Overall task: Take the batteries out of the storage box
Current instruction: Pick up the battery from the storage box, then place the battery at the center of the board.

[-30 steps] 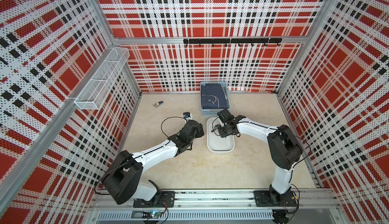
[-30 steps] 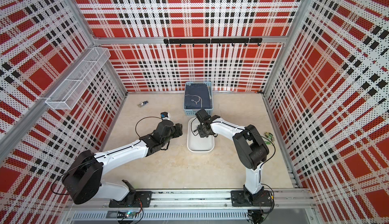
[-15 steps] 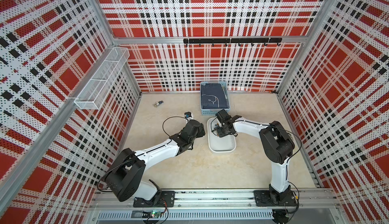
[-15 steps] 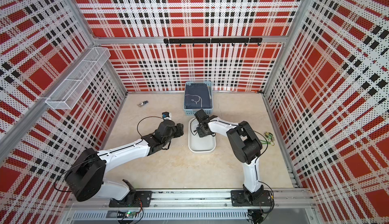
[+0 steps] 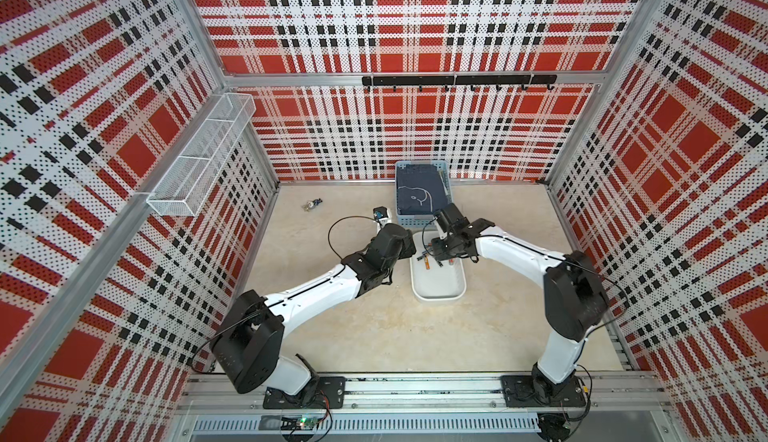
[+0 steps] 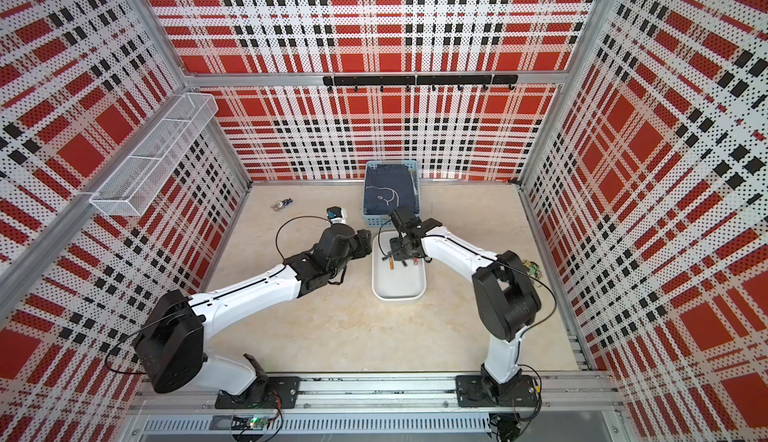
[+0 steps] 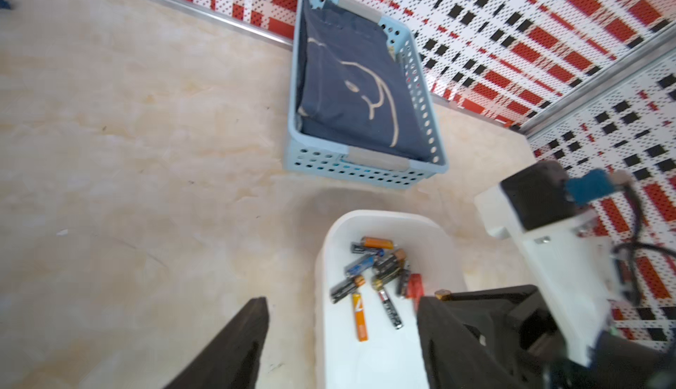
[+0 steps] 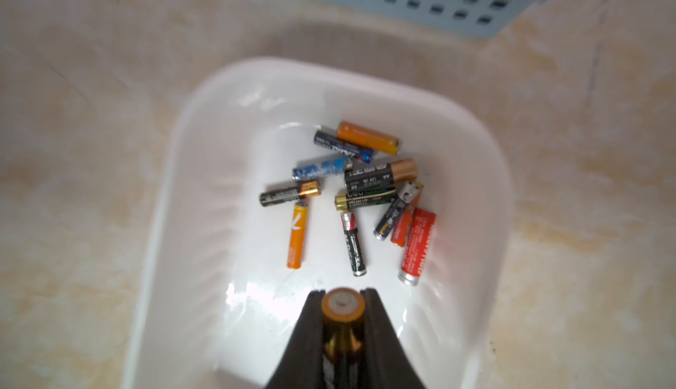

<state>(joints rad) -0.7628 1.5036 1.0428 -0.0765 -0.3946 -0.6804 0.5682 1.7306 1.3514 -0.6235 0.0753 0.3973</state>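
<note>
Around the middle of the desk (image 5: pixel 374 336): the storage box (image 5: pixel 438 298) is sitting lengthwise, its far end just beside the blue basket (image 5: pixel 415 220) that is holding a dark cloth (image 5: pixel 419 194).
Batteries (image 8: pixel 365 186): about a dozen are lying loose in the far half of the box, bunched and partly crossing, in black-and-gold, orange, red and blue wrappers; we are seeing none out on the desk.
Right gripper (image 8: pixel 342 293): we are pinching one black-and-gold cell (image 8: pixel 343 306) in a narrow grip, its gold end facing the wrist camera, over the box floor on the near side of the pile and apart from it; it is clear of the floor.
Left gripper (image 7: pixel 343 301): we are holding it wide and empty, straddling the box's left wall, half over the desk and half over the box.
Step in hand: we are judging this to be the first pick, with the cell gripped and everything else waiting in the box.
Next move: it is calling for raising the cell over the box wall and laying it low on bare desk, so that it is not rolling away.
Risk: a slim round cell may be pivoting in the pinch.
</note>
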